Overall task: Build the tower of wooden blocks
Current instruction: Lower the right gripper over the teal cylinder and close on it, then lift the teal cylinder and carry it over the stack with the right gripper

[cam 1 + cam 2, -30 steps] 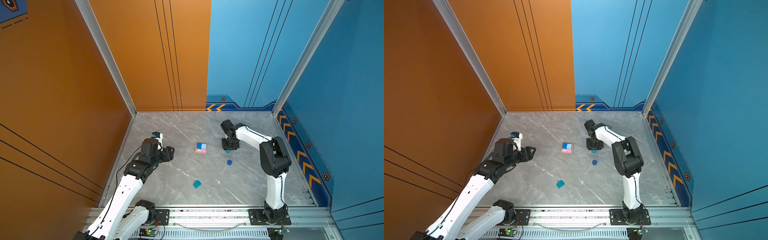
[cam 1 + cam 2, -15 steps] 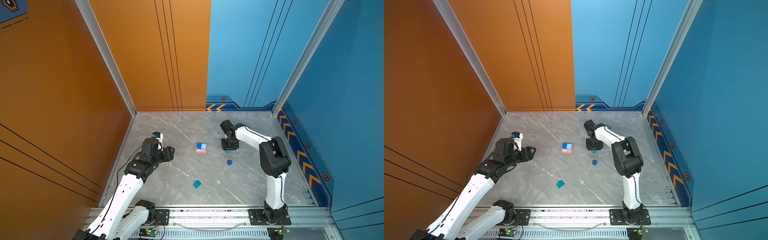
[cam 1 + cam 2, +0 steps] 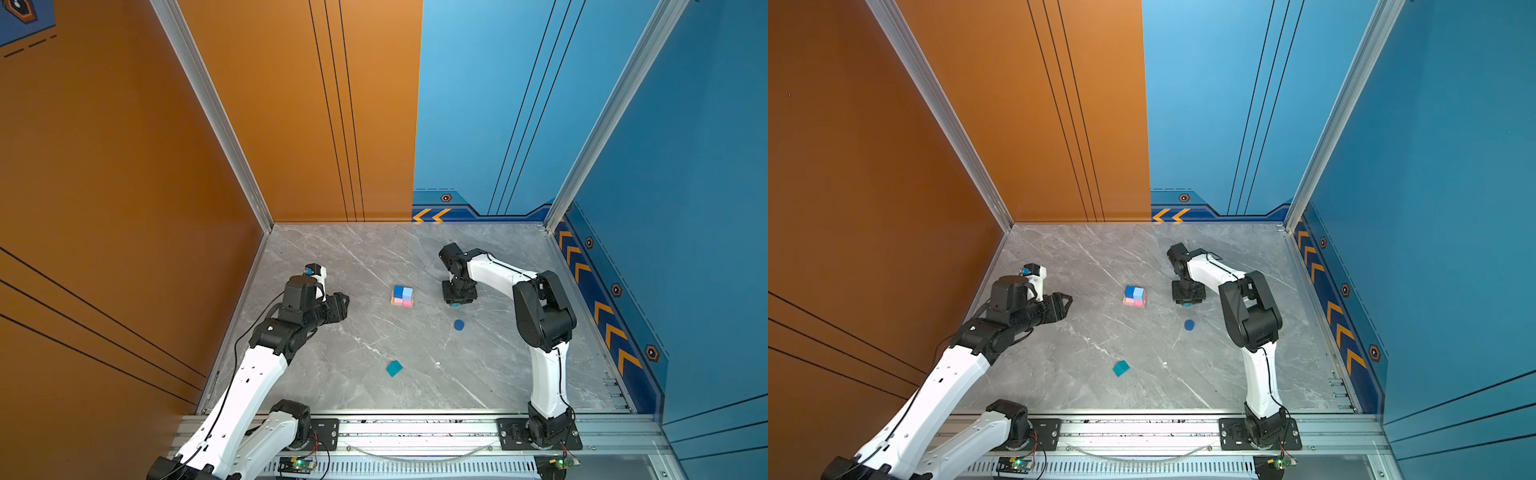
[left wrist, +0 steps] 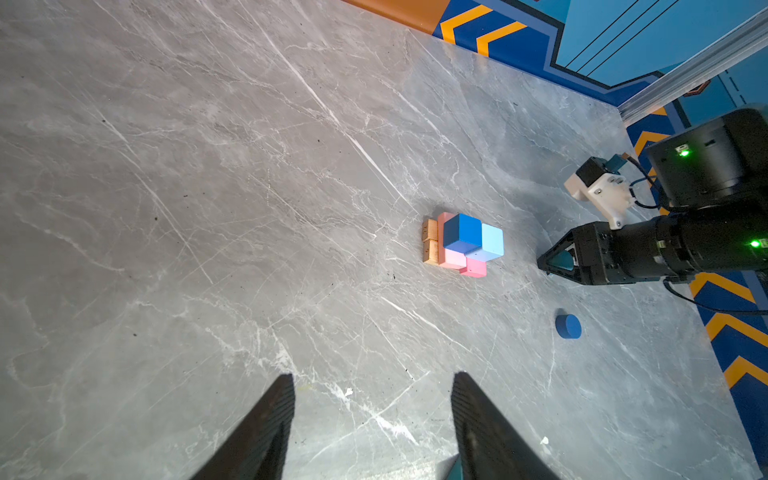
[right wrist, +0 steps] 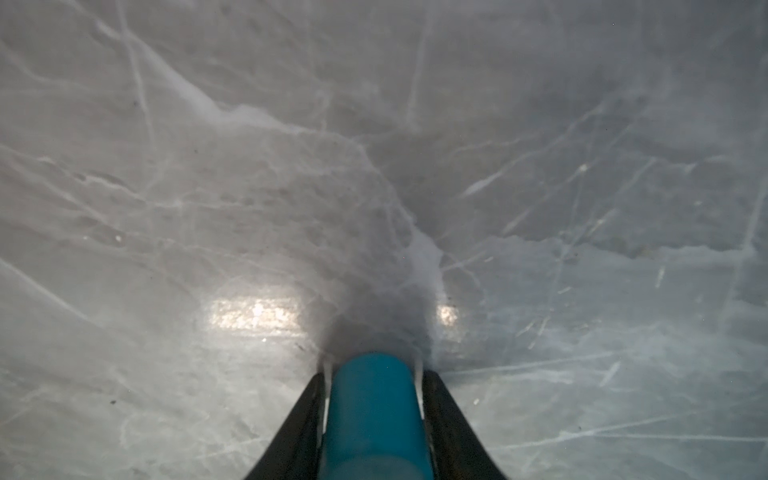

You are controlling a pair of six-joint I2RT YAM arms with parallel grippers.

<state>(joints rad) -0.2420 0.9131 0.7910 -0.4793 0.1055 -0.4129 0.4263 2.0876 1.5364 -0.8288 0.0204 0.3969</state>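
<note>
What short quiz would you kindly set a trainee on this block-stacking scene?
1. True or false: the left gripper is shut on a block.
2. How many pieces lie loose on the table, outside the stack and the grippers? A one, B two, C four.
3. Fill in: the right gripper is shut on the ___.
Key: 1 false, its jaws stand open and empty. 2 B, the dark-blue cylinder and the teal cube. 3 teal cylinder.
</note>
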